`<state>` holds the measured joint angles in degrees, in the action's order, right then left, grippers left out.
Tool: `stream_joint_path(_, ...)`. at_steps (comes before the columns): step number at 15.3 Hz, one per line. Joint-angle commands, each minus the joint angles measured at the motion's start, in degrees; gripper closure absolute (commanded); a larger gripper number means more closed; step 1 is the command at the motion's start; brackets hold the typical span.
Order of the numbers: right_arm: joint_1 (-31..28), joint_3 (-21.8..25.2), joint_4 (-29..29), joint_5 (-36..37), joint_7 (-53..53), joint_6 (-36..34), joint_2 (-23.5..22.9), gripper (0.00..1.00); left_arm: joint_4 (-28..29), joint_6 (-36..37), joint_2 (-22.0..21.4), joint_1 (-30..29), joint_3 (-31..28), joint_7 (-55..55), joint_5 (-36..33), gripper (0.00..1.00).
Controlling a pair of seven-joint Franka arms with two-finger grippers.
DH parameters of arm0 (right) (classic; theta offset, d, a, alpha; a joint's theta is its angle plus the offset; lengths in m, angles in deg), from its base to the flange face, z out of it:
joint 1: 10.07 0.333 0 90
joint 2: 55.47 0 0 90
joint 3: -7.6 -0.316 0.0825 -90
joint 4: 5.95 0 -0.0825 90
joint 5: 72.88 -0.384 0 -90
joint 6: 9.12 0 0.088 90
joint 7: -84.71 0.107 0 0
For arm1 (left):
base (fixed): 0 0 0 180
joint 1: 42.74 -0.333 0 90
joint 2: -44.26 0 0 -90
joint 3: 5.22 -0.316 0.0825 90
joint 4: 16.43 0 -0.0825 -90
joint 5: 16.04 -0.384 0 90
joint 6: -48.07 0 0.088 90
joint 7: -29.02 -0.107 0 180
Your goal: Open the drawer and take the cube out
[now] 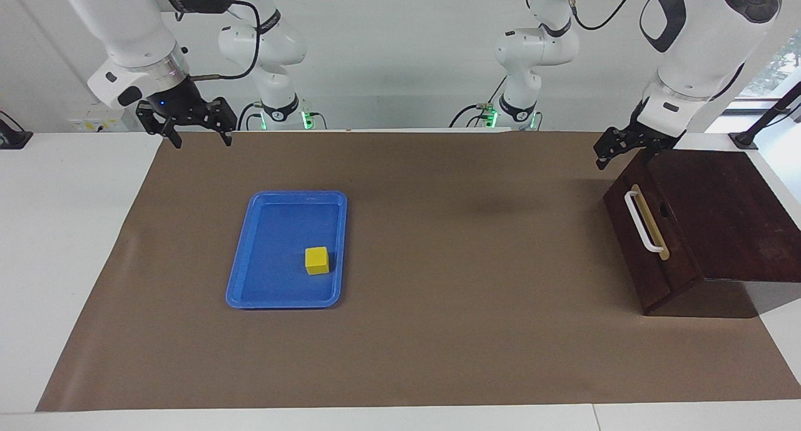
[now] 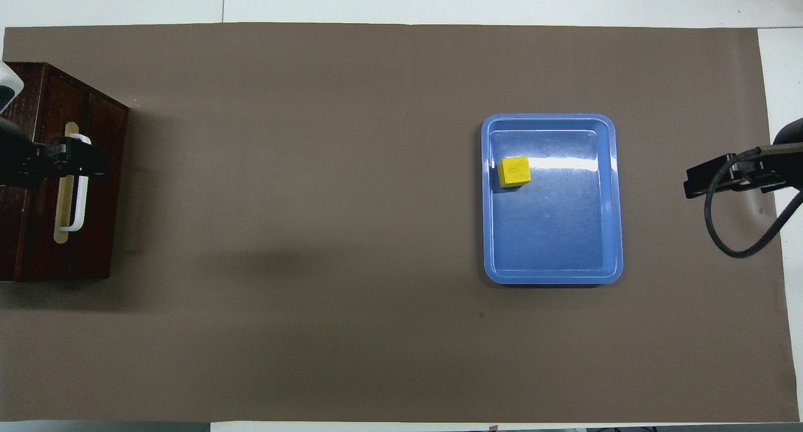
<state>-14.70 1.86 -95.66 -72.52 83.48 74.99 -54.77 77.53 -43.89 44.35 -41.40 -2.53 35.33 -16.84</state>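
Cube (image 1: 317,260) sits inside the blue tray (image 1: 250,274), toward the right arm's end of the table, at the tray's edge nearer the drawer box; it is already out of the drawer (image 1: 647,243), which looks pushed fully in with its white handle (image 1: 641,221) facing the table middle. Left gripper (image 1: 616,149) hangs over the drawer front's upper corner, just above the handle's end, fingers apart and holding nothing, likely lined up with the handle. Right gripper (image 1: 197,131) waits raised over the brown mat (image 1: 469,331) edge at its own end, fingers spread wide, empty. Nothing stands between tray and box; the mat between is bare, so no obstruction for either arm
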Motion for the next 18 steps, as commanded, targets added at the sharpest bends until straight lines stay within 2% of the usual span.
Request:
stream_joint_path(1, -0.9, -0.3, 0.1, 0.2, -1.2, 0.5, -0.2, 0.0, 1.7, -1.5, -1.1, 0.2, -0.6, -0.9, 0.9, 0.0)
stream_joint_path(18, -0.8, -0.3, 0.1, 0.2, -1.3, 0.6, -0.2, 0.0, 2.4, 1.1, -1.7, 0.5, 0.0, -1.0, 0.9, 0.0)
